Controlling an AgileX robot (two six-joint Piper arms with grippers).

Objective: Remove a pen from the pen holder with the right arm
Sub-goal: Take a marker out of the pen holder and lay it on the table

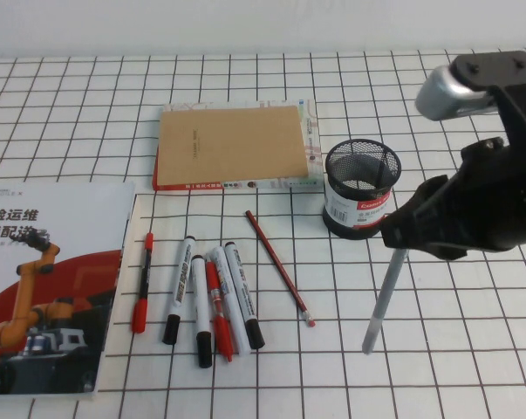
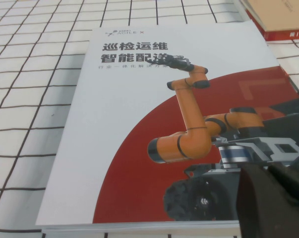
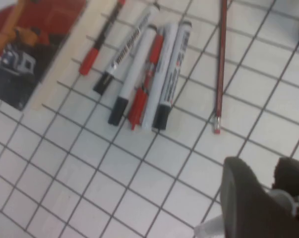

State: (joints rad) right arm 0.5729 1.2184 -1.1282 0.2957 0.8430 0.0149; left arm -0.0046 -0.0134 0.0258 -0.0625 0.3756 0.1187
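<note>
Gridded table [image 1: 71,96]. Brochure [image 1: 53,288], lower left, and book [image 1: 232,144], upper centre, lie flat, clear of the working path. Mesh holder [image 1: 360,188], right of centre, stands upright and looks empty. Markers [image 1: 212,292] and pencil [image 1: 278,266], lower centre, lie in a row, judged already taken out. Right gripper [image 1: 400,234], just right of the holder, is clamped on a grey pen [image 1: 380,301] that hangs outside the holder, tip near the table. Left gripper [image 2: 273,198] hovers in front of the brochure; its state cannot be told.

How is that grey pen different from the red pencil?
The grey pen hangs tilted in the right gripper, by the mesh pen holder; the red pencil lies flat. The pen looks thicker than the pencil. Both are slender. The left gripper sits in front of the brochure.
</note>
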